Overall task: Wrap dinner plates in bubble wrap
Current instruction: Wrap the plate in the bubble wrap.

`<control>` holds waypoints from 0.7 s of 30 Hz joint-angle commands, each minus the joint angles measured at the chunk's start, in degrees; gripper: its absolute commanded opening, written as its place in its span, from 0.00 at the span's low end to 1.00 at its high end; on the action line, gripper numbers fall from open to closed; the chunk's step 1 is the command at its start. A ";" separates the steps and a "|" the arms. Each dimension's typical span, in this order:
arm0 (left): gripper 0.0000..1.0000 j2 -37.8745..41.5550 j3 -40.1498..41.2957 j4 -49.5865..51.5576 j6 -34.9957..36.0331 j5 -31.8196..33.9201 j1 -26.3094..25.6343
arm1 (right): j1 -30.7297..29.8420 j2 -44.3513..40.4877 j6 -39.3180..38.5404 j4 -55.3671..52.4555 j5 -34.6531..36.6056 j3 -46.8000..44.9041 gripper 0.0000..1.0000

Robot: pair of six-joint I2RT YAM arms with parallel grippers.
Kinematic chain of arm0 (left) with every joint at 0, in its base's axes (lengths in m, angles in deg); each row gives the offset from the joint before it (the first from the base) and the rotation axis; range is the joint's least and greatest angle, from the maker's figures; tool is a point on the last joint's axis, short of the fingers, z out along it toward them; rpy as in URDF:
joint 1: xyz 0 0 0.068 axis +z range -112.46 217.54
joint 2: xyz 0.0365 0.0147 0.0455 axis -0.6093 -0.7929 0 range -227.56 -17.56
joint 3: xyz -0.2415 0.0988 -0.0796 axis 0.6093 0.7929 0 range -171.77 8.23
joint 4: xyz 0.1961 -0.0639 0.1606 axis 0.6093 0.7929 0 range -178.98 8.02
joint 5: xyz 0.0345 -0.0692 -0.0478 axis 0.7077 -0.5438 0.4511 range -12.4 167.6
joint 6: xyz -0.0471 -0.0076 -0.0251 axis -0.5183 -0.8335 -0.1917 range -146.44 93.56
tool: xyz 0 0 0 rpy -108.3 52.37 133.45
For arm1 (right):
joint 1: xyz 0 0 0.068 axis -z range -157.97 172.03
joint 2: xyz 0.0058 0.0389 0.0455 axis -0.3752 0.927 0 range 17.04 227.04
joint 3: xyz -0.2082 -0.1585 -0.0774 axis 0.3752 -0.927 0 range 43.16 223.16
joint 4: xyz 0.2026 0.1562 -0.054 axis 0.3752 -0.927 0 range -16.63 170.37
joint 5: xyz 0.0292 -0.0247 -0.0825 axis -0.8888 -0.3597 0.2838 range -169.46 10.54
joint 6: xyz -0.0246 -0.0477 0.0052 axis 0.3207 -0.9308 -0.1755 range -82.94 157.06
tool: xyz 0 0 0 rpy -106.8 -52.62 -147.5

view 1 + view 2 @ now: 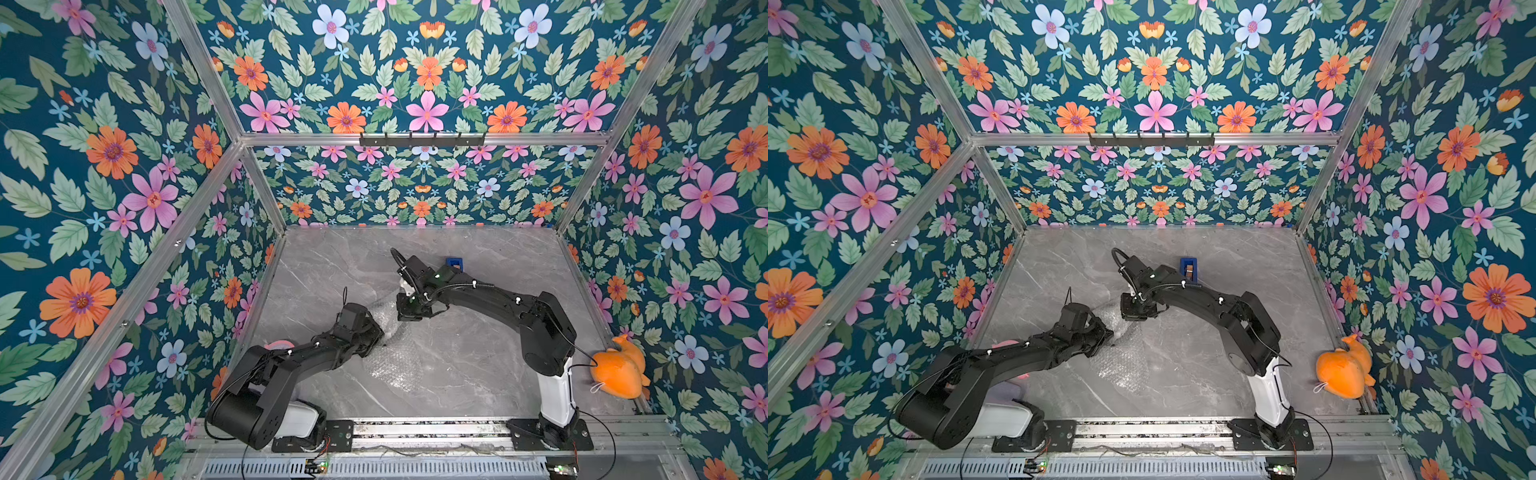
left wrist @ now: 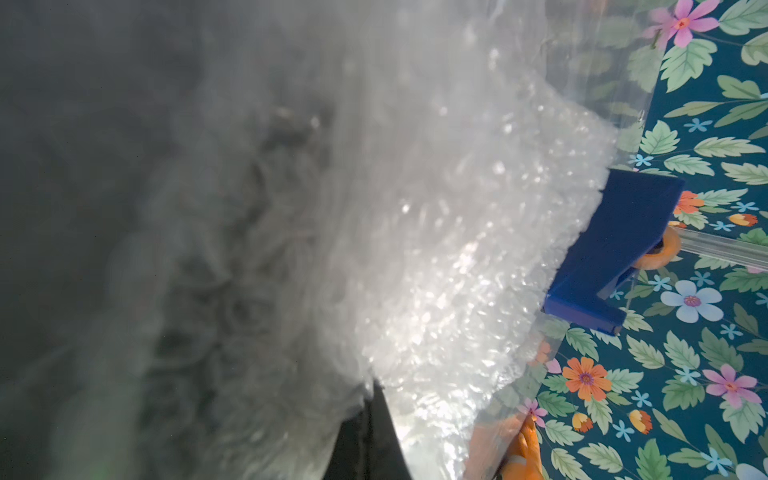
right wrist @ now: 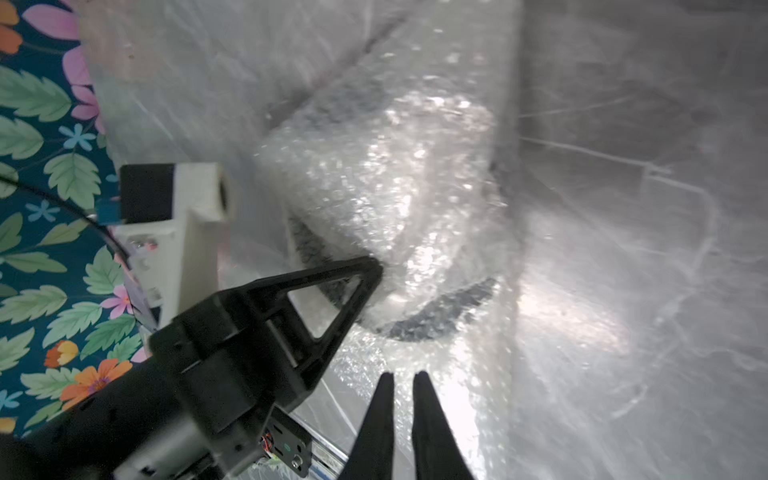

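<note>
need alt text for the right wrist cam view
Crumpled bubble wrap covers a black plate, whose dark rim shows through as an arc. The left gripper touches the wrap at that rim, and the right gripper's two fingers point toward it, a narrow gap between them. A floral wall shows beside them.

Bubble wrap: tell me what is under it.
Under the bubble wrap, a black plate shows through as dark curved stretches of rim. The plate's middle is hidden by the folded layers.
</note>
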 commanded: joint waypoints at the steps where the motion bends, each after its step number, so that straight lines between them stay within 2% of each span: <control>1: 0.00 1.21 0.14 3.24 -0.15 -0.51 -0.02 | -0.92 2.61 0.25 -2.11 0.25 1.81 0.13; 9: 0.00 -0.04 -0.35 2.60 0.01 -0.30 -0.03 | -2.32 12.84 1.45 -3.31 -3.38 10.61 0.11; 21: 0.00 0.23 -0.34 2.17 0.16 -0.45 -0.02 | -3.09 6.69 3.87 3.07 -3.70 -6.60 0.12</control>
